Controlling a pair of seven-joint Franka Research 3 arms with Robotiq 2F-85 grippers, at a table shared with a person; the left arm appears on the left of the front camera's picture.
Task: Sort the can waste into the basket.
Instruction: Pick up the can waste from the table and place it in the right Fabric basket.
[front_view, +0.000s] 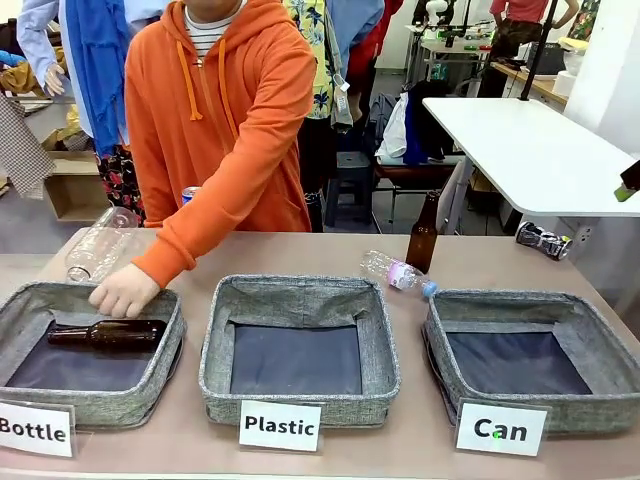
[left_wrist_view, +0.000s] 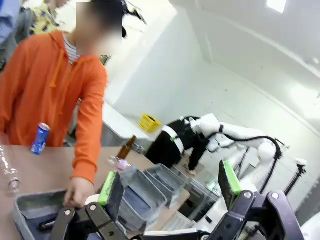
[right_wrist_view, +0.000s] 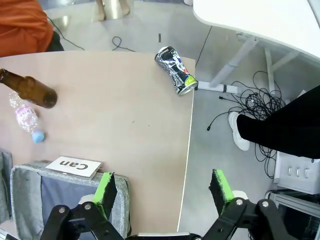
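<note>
Both claws hang wide apart and empty, with no can sorted yet. The square grey fabric basket carded "Can" (front_view: 600, 412) shows only its dark bottom, so both cans are left to do.

The crushed, dark and silvery drink can (right_wrist_view: 175, 70) lies on its side well ahead of the right claw (right_wrist_view: 162, 190), at the far edge of the tan bench (right_wrist_view: 125, 125). Its basket sits close under that claw's left finger. The small blue drink can with white and red markings (left_wrist_view: 40, 138) stands far ahead of the left claw (left_wrist_view: 170, 182), off to its left.

Between the left claw and that can, a person in an orange hoodie leans in, one hand (front_view: 125, 290) on the rim of the "Bottle" basket (front_view: 20, 300), where a brown glass bottle (front_view: 108, 333) lies. That arm looks the likeliest obstacle. An upright brown glass bottle (right_wrist_view: 30, 90) and a clear plastic bottle with a blue cap (right_wrist_view: 24, 117) sit ahead-left of the right claw, apart from the crushed can, so that reach appears open.
</note>
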